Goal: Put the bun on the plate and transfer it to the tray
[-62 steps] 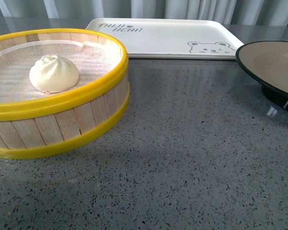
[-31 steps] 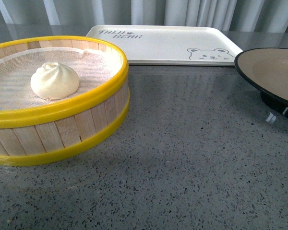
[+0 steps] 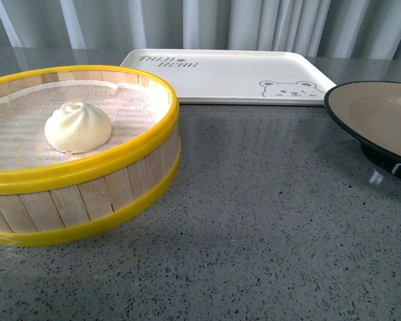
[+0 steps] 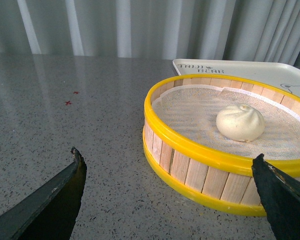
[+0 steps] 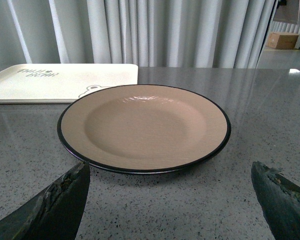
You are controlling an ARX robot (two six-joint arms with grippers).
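Note:
The white pleated bun [image 3: 77,127] lies inside a yellow-rimmed wooden steamer basket [image 3: 107,190] at the left of the front view. It also shows in the left wrist view [image 4: 240,122]. The beige plate with a black rim [image 3: 381,110] stands at the right edge, empty; it fills the right wrist view [image 5: 145,125]. The cream tray [image 3: 227,70] lies at the back. My left gripper [image 4: 170,172] is open and empty, short of the basket [image 4: 210,170]. My right gripper [image 5: 170,180] is open and empty, just short of the plate. Neither gripper shows in the front view.
The grey speckled table top [image 3: 267,221] spreads between basket and plate. Grey curtains [image 3: 254,23] hang behind the table. The tray's corner shows in the left wrist view [image 4: 250,67] and its end in the right wrist view [image 5: 60,80].
The front view has shifted: the basket, tray and plate all sit lower in the picture than a second ago. Nothing on the table has moved relative to the rest.

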